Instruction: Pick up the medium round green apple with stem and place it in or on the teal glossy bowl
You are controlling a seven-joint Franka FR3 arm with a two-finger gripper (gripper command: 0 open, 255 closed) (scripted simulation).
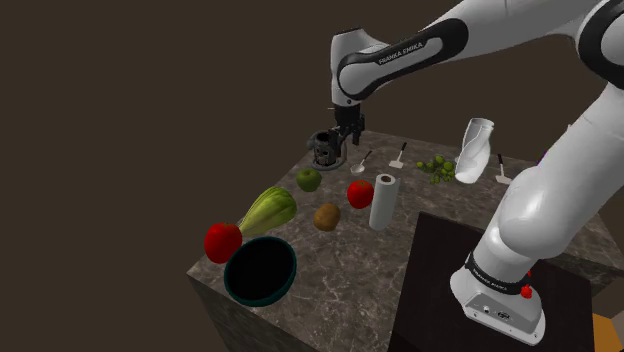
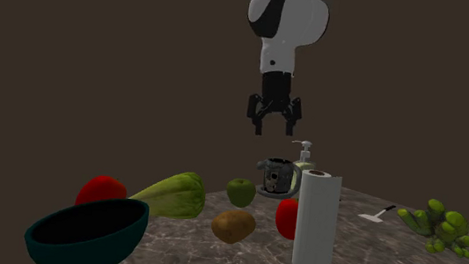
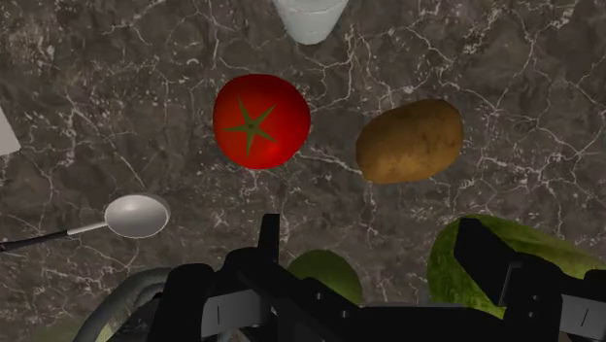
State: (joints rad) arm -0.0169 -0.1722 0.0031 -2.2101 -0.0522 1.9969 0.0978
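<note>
Jaws spread wide and holding nothing, my gripper hangs above the marble counter. In the shoulder view, the green apple sits at my seven o'clock, with the teal bowl at the apple's seven o'clock, well apart.

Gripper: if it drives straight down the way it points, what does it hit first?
Probably bare countertop, not the green apple: the open gripper hangs high, aimed just beside the apple, toward the tomato. Depth is unclear; one finger might clip the apple.
</note>
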